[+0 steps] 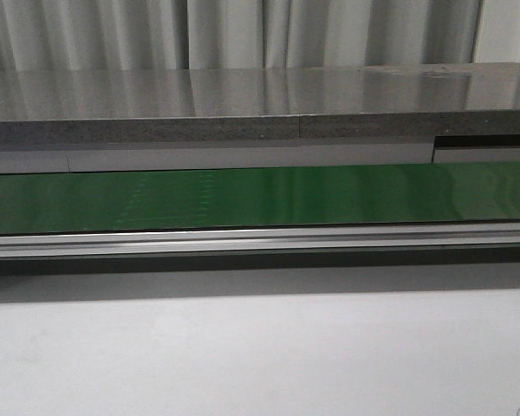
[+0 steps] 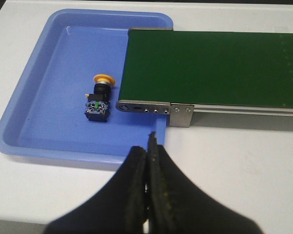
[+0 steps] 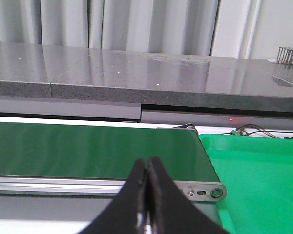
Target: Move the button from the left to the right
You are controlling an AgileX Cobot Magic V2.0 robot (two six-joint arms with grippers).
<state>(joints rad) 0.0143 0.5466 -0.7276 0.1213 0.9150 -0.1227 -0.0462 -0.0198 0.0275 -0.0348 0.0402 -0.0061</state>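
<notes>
The button lies on its side in the blue tray in the left wrist view, yellow-orange cap away from me, black body with a small green tab. It lies just beside the end of the green conveyor belt. My left gripper is shut and empty, above the tray's near rim, apart from the button. My right gripper is shut and empty, in front of the belt's other end, beside a green tray. Neither gripper nor the button shows in the front view.
The green belt runs across the front view on a metal frame, with a grey stone ledge and curtains behind. White tabletop lies in front. Cables lie behind the green tray.
</notes>
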